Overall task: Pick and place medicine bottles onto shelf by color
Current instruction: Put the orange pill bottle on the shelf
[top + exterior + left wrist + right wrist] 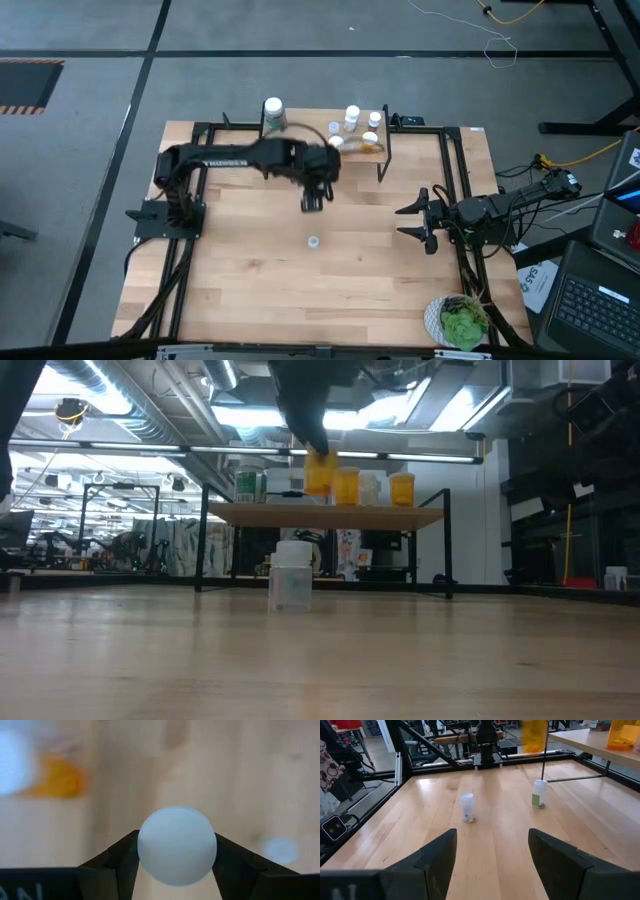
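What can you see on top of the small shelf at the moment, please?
On the shelf: two orange bottles, a green-labelled bottle and white ones behind. The left pincer carries another orange bottle, hiding what stands behind it.

Wooden table [250,270] bearing a raised shelf [372,152] with orange bottles [346,486], a small clear bottle [314,241] and a potted plant [461,322].

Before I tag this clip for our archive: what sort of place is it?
Probably a robotics lab or workshop: exposed ceiling ducts overhead, loose floor cables, a laptop beside the wooden table with its two arms.
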